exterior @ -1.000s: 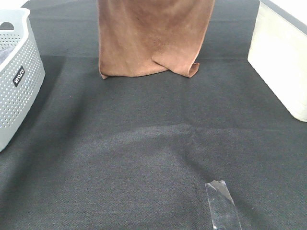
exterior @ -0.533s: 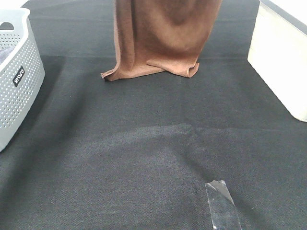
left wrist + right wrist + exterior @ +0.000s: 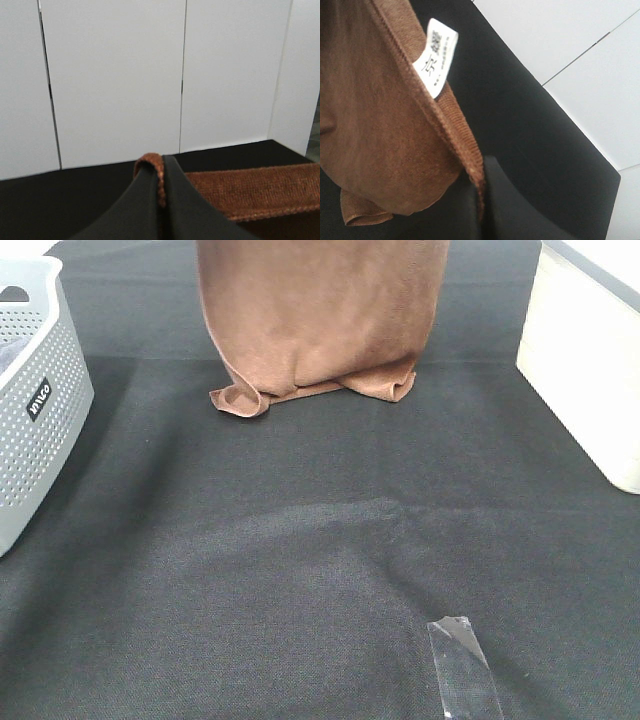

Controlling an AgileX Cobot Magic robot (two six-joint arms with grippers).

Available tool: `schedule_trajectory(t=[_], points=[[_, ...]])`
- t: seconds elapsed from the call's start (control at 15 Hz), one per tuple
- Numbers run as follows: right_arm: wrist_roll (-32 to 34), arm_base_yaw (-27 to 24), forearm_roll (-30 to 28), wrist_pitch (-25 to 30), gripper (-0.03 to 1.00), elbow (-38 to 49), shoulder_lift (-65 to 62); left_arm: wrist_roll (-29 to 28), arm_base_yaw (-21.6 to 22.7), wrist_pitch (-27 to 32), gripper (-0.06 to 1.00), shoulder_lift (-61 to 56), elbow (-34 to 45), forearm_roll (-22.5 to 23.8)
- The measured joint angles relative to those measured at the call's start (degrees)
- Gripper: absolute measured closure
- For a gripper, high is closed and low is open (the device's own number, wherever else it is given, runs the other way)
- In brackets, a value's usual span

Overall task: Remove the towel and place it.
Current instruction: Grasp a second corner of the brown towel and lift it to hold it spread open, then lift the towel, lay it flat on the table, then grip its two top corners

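I have the towel [image 3: 320, 315] hanging at the far middle of the table. Its top runs out of the high camera's frame, and its lower edge is crumpled on the black table cloth [image 3: 300, 570]. Both bottom corners are curled up, the left one rolled over on itself.

On the left wrist camera, the left gripper [image 3: 161, 167] has its two dark fingers pressed together on the stitched hem. A small loop of hem pokes out above the tips, and the rest of the edge runs off to one side. On the right wrist camera, the right gripper [image 3: 481, 181] is likewise clamped tight on the hem near a corner. The white tag [image 3: 436, 57] with printed characters sticks out of the seam a little way along from the grip. Neither gripper shows in the high view.

Around the towel, a grey perforated basket [image 3: 35, 400] stands at the left edge of the table and a white box [image 3: 585, 370] at the right edge, both well apart from the towel. A strip of clear tape [image 3: 463, 668] lies on the cloth near the front, right of centre. White wall panels [image 3: 115, 75] stand behind the table.
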Motion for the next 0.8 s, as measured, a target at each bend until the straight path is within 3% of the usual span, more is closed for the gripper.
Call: schedule_trajectory(t=[0.13,0.47,0.8], points=[[0.0,0.0,0.0,2.2,0.97,0.0,0.0,0.6,-0.1,0.1,0.94,-7.0,12.2,-1.0],[0.0,0.0,-0.2,15.9,0.97,0.2,-2.0,0.6,0.1,-4.2,0.94,-25.0,35.4,-1.4],[0.7,0.1,4.4,18.3,0.97,5.9,-8.3,0.0,0.1,-6.4,0.94,-41.0,55.2,-0.3]])
